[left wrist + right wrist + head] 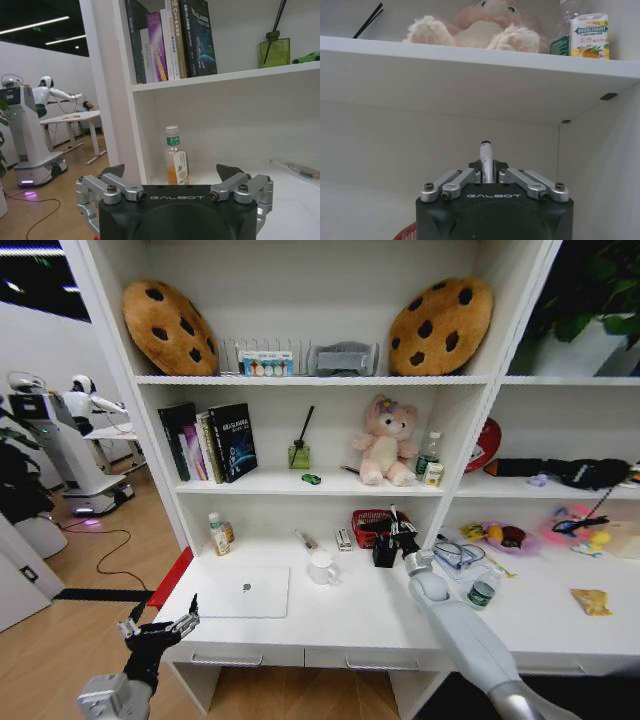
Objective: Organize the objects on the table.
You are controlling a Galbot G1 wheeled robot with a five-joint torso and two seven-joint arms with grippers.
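A slim silver laptop (245, 591) lies shut on the white table (380, 625), near its left front. My right gripper (398, 532) hovers over a black pen holder (385, 554) in front of the red basket. It is shut on a pen (486, 161) that stands upright between its fingers. My left gripper (160, 628) is open and holds nothing; it hangs high off the table's front left corner. In the left wrist view the left gripper (171, 173) faces a juice bottle (176, 162). A green-banded bottle (482, 592) and a yellow wrapper (592, 601) lie to the right. A tiny green item (311, 479) sits on the shelf.
A white mug (322, 567) stands right of the laptop, and a loose pen (305, 539) lies behind it. The red mesh basket (371, 525) is at the back. The pink plush bear (385, 443) and books (210, 442) sit on the low shelf just overhead. Glasses and clutter lie at the right.
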